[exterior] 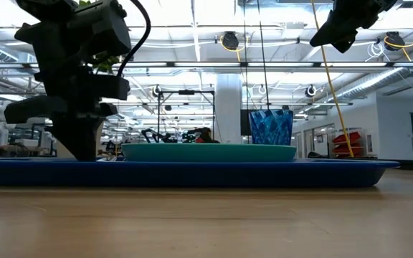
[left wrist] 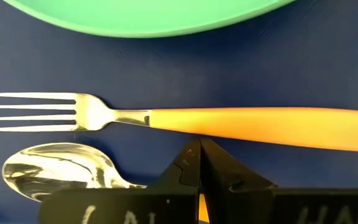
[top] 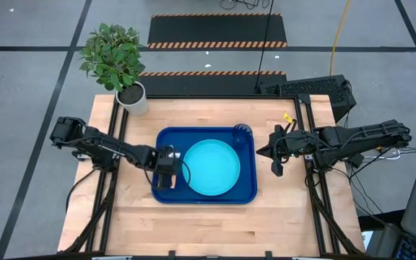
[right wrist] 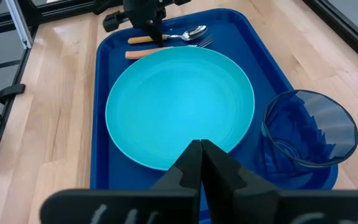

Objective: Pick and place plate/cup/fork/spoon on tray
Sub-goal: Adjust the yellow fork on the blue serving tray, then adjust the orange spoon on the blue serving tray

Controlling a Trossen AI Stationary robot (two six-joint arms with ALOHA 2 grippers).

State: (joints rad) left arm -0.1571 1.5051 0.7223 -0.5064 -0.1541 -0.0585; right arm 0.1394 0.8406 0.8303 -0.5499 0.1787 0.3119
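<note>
My left pincer is pressed together, fingertips meeting in a point, pinching nothing, and it hangs low over the tray, at the tray's edge nearest my left arm. Right under the tips lies the spoon's orange handle, mostly hidden by my own fingers; its silver bowl shows beside them. Just beyond the spoon, toward the plate, lies the fork, parallel to the spoon and close to it but apart. The plate sits in the middle of the tray, its rim near the fork, and the cup stands upright in the tray's corner on the far side of the plate from my pincer.

All four things appear to be on the tray, so the danger now is in leaving. If I pull sideways instead of straight up, my tips could catch the spoon's handle and drag it into the fork, or flick either one over the tray's raised rim onto the surface. Dipping lower would press on the handle and could pivot the bowl upward. Swinging toward the plate risks nudging its rim.

My right pincer, also pressed together and empty, waits raised beside the tray on the cup's side; a careless sweep there could topple the cup.
</note>
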